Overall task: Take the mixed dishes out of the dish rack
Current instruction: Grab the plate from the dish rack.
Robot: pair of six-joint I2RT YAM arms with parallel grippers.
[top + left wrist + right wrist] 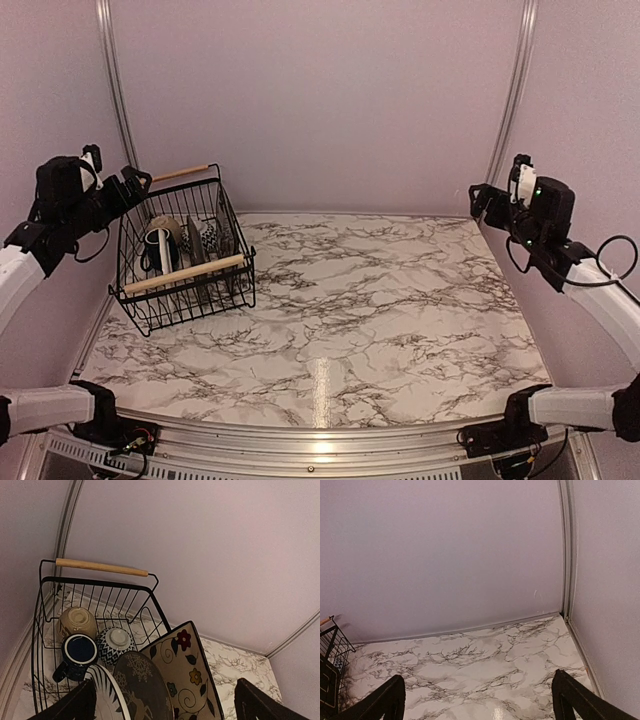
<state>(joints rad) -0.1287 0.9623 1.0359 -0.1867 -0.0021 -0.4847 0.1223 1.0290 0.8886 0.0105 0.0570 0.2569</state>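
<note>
The black wire dish rack [190, 300] with two wooden bar handles stands at the table's far left. In the left wrist view it holds a cream bowl [77, 622], a navy mug [79, 652], a zigzag-patterned bowl [116, 644], a black-and-white striped plate [107, 695], a dark round plate [142, 687] and a dark-edged square plate with flowers [192, 675], the plates standing on edge. My left gripper [133, 182] hovers open above the rack's back left corner, nothing between its fingers [70, 705]. My right gripper [482, 200] hangs open and empty high over the table's far right.
The marble tabletop [380, 320] is walled by lilac panels at the back and both sides. From the right wrist, one corner of the rack [330, 650] shows at the far left edge, and the table's back right corner [562, 617] lies ahead.
</note>
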